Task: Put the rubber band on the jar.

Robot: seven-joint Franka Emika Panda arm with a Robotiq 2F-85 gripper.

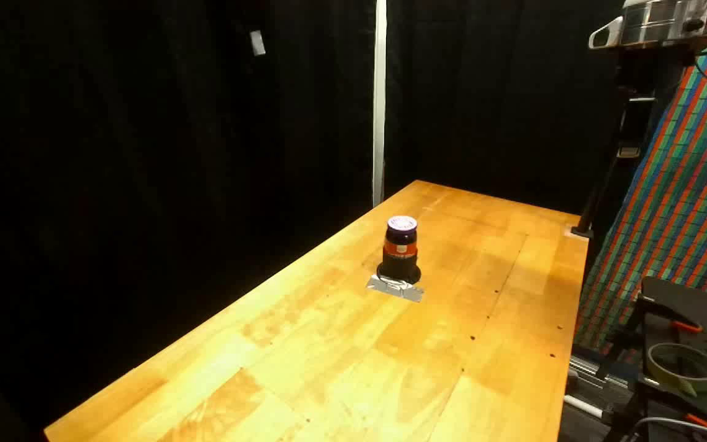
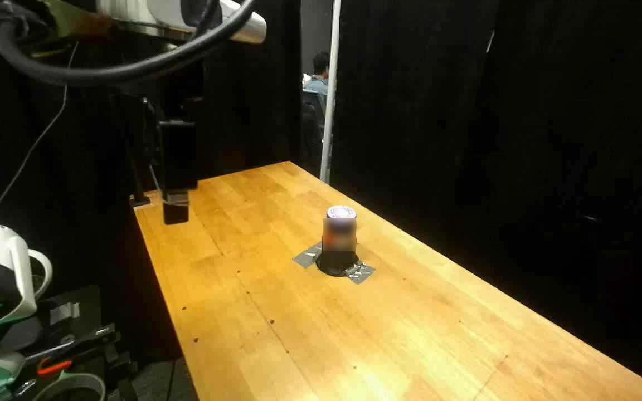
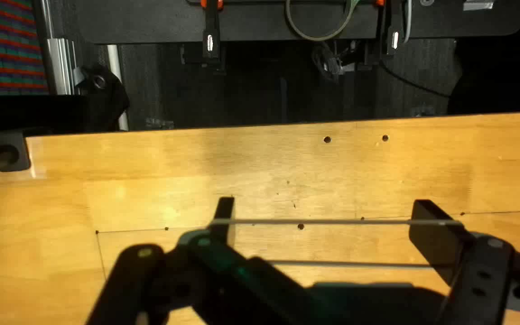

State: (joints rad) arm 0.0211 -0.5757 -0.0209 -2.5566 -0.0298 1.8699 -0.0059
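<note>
You are, as I judge it, at the carrying step: the rubber band (image 3: 332, 221) is already stretched on the gripper (image 3: 325, 212), but it is not yet on the jar (image 1: 401, 245). The fingers (image 3: 429, 239) stand wide apart, and the band goes around both of them, so that two nearly parallel strands cross the gap in the wrist view. Below them the wooden table (image 3: 39, 253) shows; the jar does not appear in that view. In both exterior views it stands upright, seated in a black holder (image 1: 399, 267), which grey tape (image 2: 307, 255) fastens to the tabletop. In an exterior view the gripper hangs well apart from the jar; how much higher the fingertips are, I cannot tell. The next move probably calls for going sideways until the loop is centred over the lid (image 1: 402, 223), with the fingers wide, and then straight down, so that the jar passes between the two strands. If you narrow the fingers too early, the band may become slack and slip off; if you descend off centre, a finger may strike the lid.
</note>
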